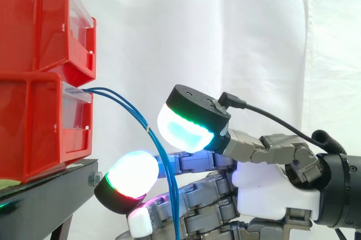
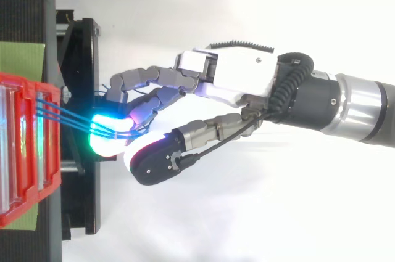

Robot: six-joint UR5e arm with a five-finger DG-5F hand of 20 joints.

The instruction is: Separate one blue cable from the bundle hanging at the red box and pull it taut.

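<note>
Two or three thin blue cables (image 1: 127, 107) come out of the lower red bin (image 1: 34, 127) and droop to the right and down. A small pale tie holds them together where they bend. My hand (image 1: 259, 189) reaches in from the right, its fingers loosely extended. The cables hang through the gap between the cyan-green thumb pad (image 1: 183, 127) above and a white-red finger pad (image 1: 132, 175) below, and nothing is pinching them. From above, the cables (image 2: 68, 116) run from the bin (image 2: 24, 151) to the glowing pads of the hand (image 2: 241, 74).
A second red bin (image 1: 39, 20) is stacked on the lower one. Both rest on a black stand (image 1: 39, 195) whose edge lies just left of the fingertips. A white curtain hangs behind, with free room to the right of the bins.
</note>
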